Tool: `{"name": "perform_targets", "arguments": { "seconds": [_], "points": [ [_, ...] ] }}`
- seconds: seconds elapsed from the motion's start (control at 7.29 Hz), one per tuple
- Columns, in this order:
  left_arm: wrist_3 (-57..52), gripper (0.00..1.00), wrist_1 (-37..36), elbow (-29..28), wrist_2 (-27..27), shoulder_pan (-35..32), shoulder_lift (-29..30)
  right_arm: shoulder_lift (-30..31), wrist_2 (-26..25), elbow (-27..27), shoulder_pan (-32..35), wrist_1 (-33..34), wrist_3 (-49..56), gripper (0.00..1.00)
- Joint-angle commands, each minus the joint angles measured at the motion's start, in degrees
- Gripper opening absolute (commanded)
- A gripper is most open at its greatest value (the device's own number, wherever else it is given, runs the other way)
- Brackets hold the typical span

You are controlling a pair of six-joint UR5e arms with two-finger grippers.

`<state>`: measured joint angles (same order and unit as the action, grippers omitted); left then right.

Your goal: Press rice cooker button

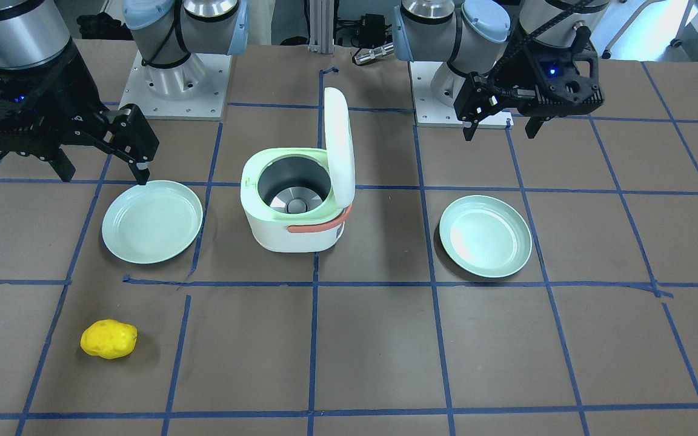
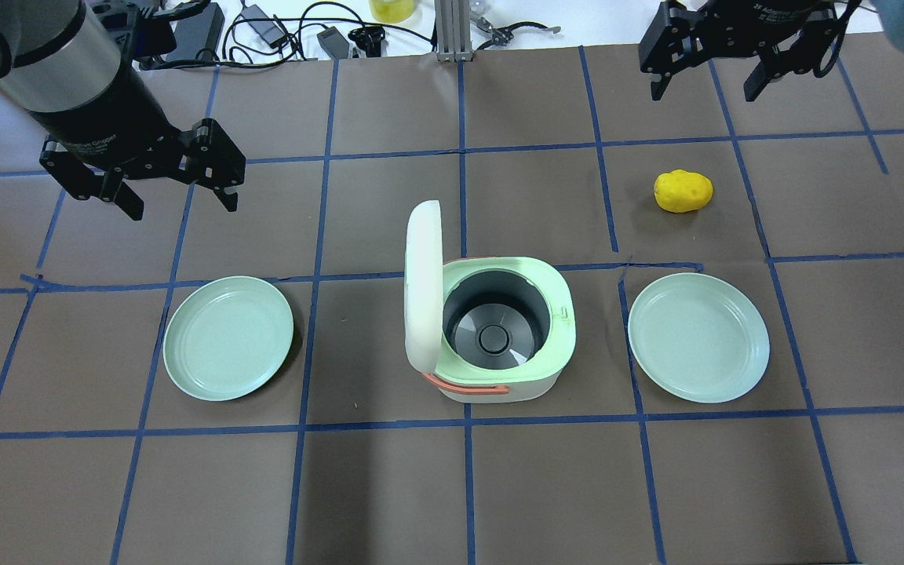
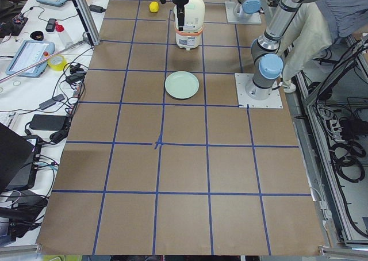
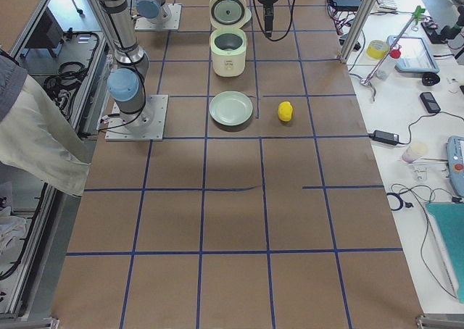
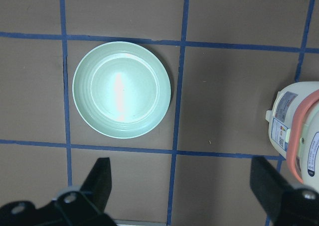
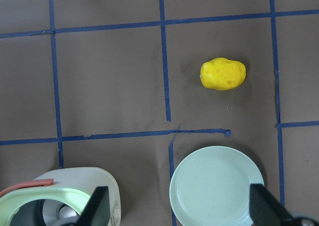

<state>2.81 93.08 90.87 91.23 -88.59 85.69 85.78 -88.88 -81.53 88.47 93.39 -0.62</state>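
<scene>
The white and pale-green rice cooker (image 1: 294, 212) stands mid-table with its lid (image 2: 423, 290) upright and open, the empty pot showing (image 2: 499, 337). I cannot make out its button. My left gripper (image 2: 177, 176) is open and empty, above the table behind the left plate, apart from the cooker. In the left wrist view (image 5: 184, 186) that plate lies ahead of its fingers, with the cooker (image 5: 296, 131) at the right edge. My right gripper (image 2: 707, 74) is open and empty, high at the far right. In the right wrist view (image 6: 179, 208) the cooker (image 6: 60, 196) sits at lower left.
Two pale-green plates flank the cooker, one on my left (image 2: 228, 337) and one on my right (image 2: 698, 337). A yellow potato-like object (image 2: 683, 191) lies beyond the right plate. Cables and tools lie along the far table edge (image 2: 279, 23).
</scene>
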Motion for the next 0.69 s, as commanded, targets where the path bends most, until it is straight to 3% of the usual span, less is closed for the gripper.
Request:
{"name": "perform_targets", "arguments": {
  "seconds": [0.0, 0.55],
  "points": [
    [0.00, 1.00, 0.00, 0.00, 0.00, 0.00, 0.00, 0.09, -1.38, -0.30, 0.30, -0.05, 6.48, 1.00],
    [0.00, 1.00, 0.00, 0.00, 0.00, 0.00, 0.00, 0.09, -0.86, -0.30, 0.30, -0.05, 6.60, 1.00]
  ]
}}
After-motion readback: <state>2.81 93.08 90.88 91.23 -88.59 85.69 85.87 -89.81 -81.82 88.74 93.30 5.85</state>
